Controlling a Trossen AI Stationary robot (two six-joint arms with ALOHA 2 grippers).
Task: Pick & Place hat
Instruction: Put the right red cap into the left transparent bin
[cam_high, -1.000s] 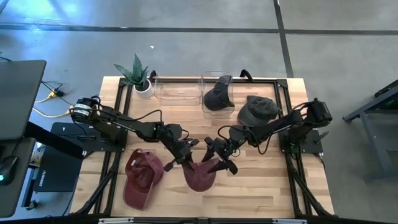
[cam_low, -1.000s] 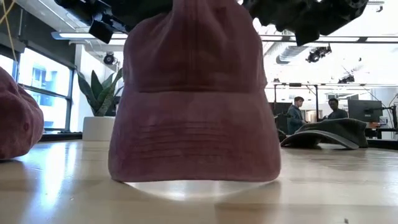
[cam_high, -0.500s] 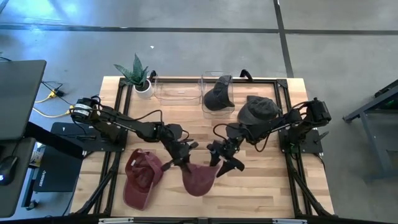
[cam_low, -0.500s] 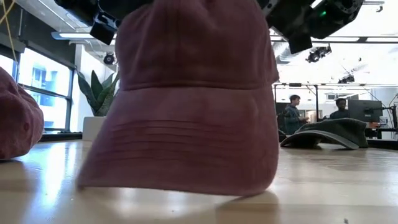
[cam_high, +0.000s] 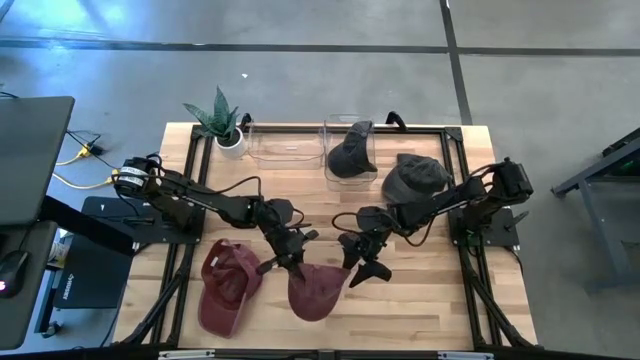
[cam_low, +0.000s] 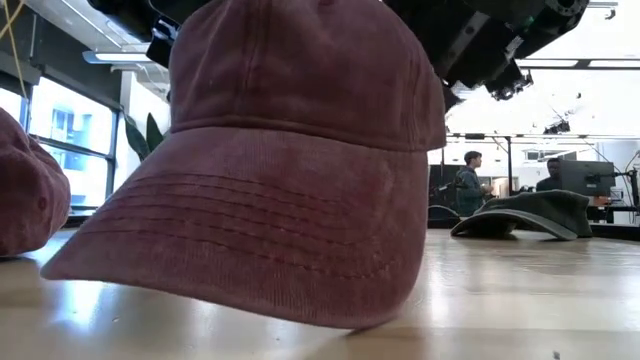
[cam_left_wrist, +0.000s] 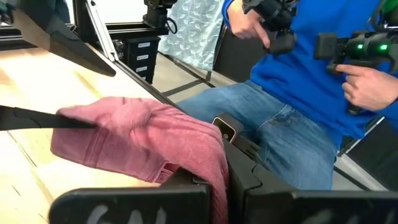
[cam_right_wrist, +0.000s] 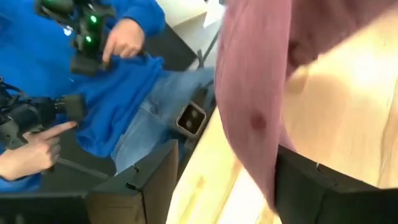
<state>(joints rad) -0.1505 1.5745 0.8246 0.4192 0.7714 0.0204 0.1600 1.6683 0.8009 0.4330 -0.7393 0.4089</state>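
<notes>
1. I had the left gripper clamped shut on the crown edge of the maroon hat, toward the table's front edge, about mid-width.
2. Right gripper was at the hat's other side with its fingers spread wide, hat fabric hanging between them in its wrist view. I couldn't tell if it actually gripped anything.
3. Low view: the hat was tilted, brim low and forward, and the brim's front looked to be touching the wood.
4. Left wrist view: pink-maroon fabric bunched right at the closed fingers.
5. Second maroon hat lay near the front-left corner, just beside the held one but apart from it.
6. Grey hat sat near the right edge, toward the back.
7. Dark hat was in the right-hand clear bin at the back edge. The left clear bin sat beside it.
8. Potted plant was at the back-left corner.
9. A person in a blue top sat past the front edge, holding controller handles. Two more people stood far off in the room.
</notes>
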